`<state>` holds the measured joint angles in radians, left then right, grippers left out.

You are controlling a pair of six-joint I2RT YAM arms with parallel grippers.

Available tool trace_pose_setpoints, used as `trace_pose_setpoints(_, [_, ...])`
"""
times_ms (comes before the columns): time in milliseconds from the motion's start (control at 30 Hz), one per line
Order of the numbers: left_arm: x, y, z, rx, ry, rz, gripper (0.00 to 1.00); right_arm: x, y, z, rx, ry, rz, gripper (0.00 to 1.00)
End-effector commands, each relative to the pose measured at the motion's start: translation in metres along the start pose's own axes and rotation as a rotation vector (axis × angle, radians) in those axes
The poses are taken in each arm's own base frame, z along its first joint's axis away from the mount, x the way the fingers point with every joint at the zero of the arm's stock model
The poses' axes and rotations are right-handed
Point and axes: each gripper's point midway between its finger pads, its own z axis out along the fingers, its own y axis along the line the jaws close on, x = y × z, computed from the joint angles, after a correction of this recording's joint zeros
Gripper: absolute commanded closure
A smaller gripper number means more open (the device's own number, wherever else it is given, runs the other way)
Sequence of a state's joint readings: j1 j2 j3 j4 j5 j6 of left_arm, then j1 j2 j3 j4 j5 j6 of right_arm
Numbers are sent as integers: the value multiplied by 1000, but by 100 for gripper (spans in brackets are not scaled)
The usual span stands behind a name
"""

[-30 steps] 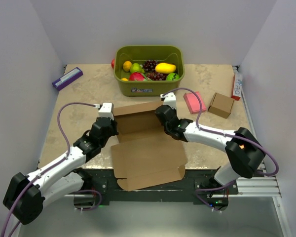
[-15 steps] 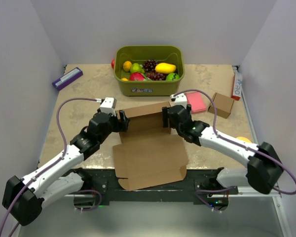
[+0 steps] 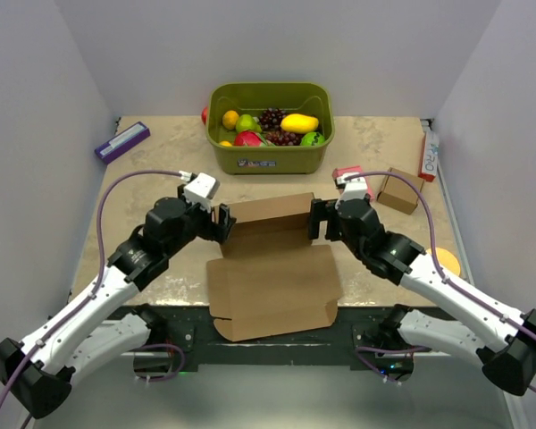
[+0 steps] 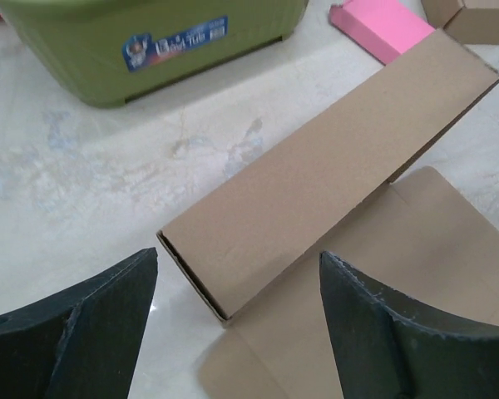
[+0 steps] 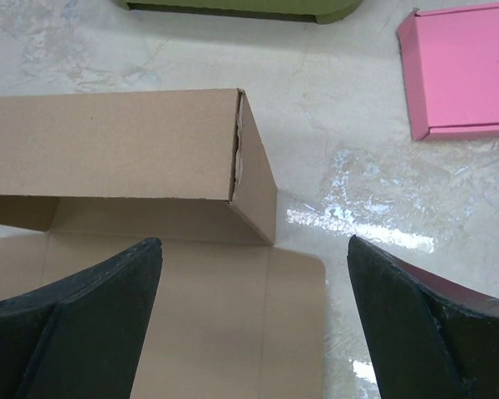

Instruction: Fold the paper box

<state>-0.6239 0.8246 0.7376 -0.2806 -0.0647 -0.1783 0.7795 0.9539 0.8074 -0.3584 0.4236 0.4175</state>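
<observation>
On my feed I see a beige, marbled desk [image 3: 152,170] closed in by plain white panels: a back wall [image 3: 277,45], a left wall [image 3: 36,134] and a right wall [image 3: 509,98]. The light is soft and even, with glossy glare on the desk surface.

The large plain brown corrugated-cardboard box [image 3: 272,268] is matt, dry, faintly fibrous paper board; its cut edge shows the fluted layer. The beige stone-patterned tabletop [image 3: 161,165] is polished and throws glossy highlights. The olive-green tub [image 3: 270,159] looks like smooth plastic with a soft sheen. The pink flat rectangular block [image 5: 457,71] is matt. The left gripper [image 4: 239,258] has black fingers [image 4: 100,324] of dull, finely grained plastic.
</observation>
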Motion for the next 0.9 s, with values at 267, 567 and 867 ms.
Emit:
trace_pose_setpoints(267, [-48, -66, 16, 134, -109, 506, 18, -6, -16, -14, 74, -15, 84, 1])
trace_pose_setpoints(567, [-31, -83, 54, 62, -65, 695, 18, -20, -20, -30, 64, -51, 104, 1])
trace_pose_setpoints(867, [-27, -70, 78, -91, -40, 755, 36, -26, -22, -39, 60, -74, 119, 1])
